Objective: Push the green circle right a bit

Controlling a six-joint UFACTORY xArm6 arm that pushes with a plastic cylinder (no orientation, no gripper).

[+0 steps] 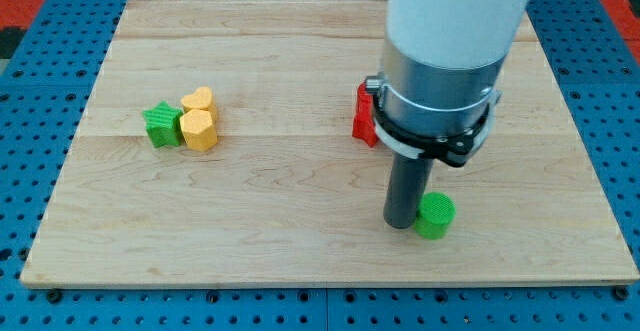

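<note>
The green circle (435,215) is a short green cylinder lying on the wooden board (300,231), low and right of the middle. My tip (401,225) stands on the board directly at the circle's left side, touching it or nearly so. The rod rises from there into the wide grey and white arm body, which hides part of the board behind it.
A red block (364,116) shows partly behind the arm, above my tip; its shape is hidden. At the view's left a green star (160,125), a yellow heart (198,100) and a yellow hexagon (200,129) sit bunched together. Blue pegboard (40,71) surrounds the board.
</note>
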